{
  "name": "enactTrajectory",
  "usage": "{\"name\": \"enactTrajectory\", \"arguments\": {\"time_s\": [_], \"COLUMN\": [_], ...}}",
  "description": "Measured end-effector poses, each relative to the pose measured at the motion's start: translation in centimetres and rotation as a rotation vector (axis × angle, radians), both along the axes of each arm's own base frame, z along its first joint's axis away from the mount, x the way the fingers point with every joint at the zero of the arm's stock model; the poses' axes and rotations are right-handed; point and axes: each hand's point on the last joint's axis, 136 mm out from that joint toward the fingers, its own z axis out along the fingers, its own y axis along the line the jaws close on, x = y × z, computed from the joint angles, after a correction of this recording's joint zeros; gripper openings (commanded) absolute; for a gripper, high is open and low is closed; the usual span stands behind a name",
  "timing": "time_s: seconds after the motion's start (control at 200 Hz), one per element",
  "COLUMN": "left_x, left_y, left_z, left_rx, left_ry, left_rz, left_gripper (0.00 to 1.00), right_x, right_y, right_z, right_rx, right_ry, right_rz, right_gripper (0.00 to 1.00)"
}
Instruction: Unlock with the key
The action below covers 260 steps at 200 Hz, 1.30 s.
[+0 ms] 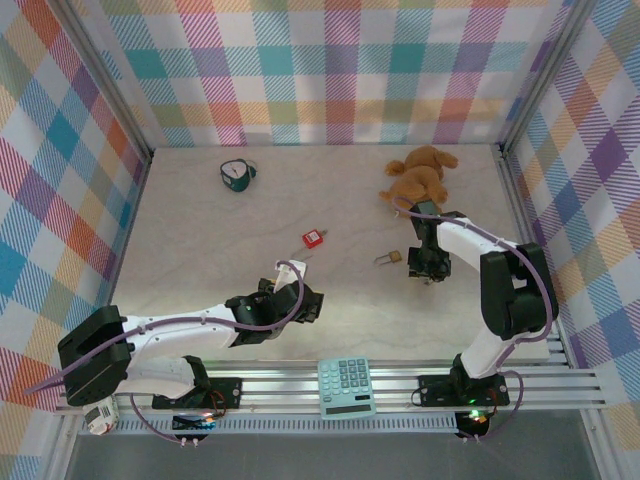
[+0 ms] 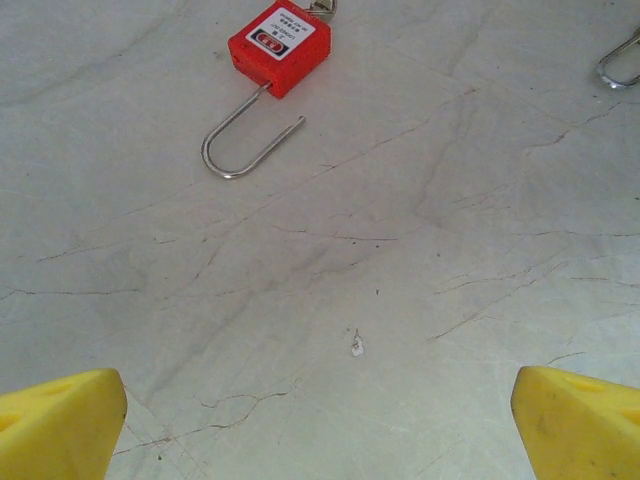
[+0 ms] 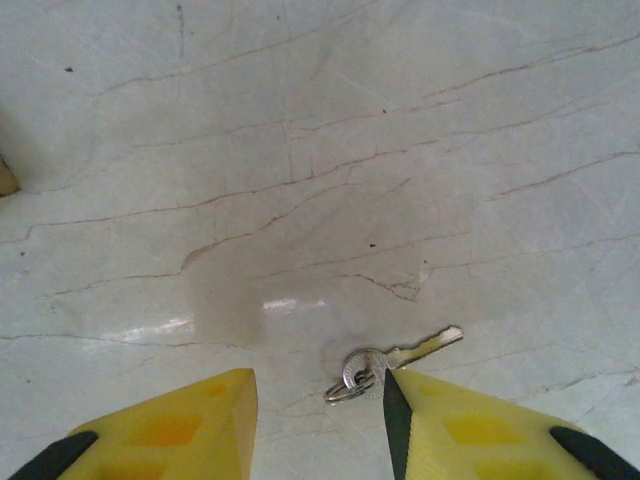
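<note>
Right gripper [image 3: 318, 400] jaws half apart, empty | key [image 3: 405, 353] flat on table [image 3: 300, 150], right half, beside one finger [image 3: 450, 430] | best: centre, lower, pinch its head | left gripper [image 2: 320, 410] wide apart

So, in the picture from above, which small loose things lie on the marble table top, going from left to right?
small green thing → red padlock → small brass padlock
</note>
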Motion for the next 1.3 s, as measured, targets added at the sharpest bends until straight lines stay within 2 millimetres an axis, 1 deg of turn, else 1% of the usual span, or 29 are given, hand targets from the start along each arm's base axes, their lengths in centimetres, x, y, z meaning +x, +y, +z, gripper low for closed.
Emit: {"name": "enactTrajectory", "arguments": {"time_s": [0.19, 0.35, 0.52, 0.825, 0.93, 1.08, 1.18, 1.3], "left_x": [0.0, 0.0, -0.1, -0.3, -0.3, -0.3, -0.3, -0.3], "left_y": [0.0, 0.0, 0.1, 0.5, 0.5, 0.5, 0.5, 0.6], "left_z": [0.7, 0.8, 1.0, 0.8, 0.8, 0.9, 1.0, 1.3], "left_rx": [-0.023, -0.025, -0.033, -0.035, -0.033, -0.035, -0.038, -0.044], "left_ry": [-0.012, -0.012, -0.016, -0.018, -0.018, -0.02, -0.022, -0.026], "left_rz": [0.0, -0.001, -0.001, -0.001, -0.003, -0.003, -0.003, -0.003], "left_gripper": [0.98, 0.97, 0.96, 0.96, 0.96, 0.96, 0.95, 0.95], "right_x": [-0.2, -0.6, -0.9, -0.9, -0.6, -0.3, 0.3, 0.9], "right_y": [-0.2, -0.3, -0.3, -0.3, 0.1, 1.3, 2.3, 3.0], "right_z": [-0.1, -0.7, -1.3, -1.2, -1.0, -0.7, -0.7, -0.6], "right_rx": [-0.008, -0.017, -0.02, -0.019, 0.005, 0.08, 0.139, 0.178], "right_ry": [0.009, 0.039, 0.064, 0.063, 0.035, 0.0, -0.021, -0.041], "right_rz": [-0.012, -0.016, -0.017, -0.02, -0.025, -0.056, -0.081, -0.096], "right_gripper": [0.34, 0.35, 0.27, 0.2, 0.19, 0.19, 0.18, 0.18]}}
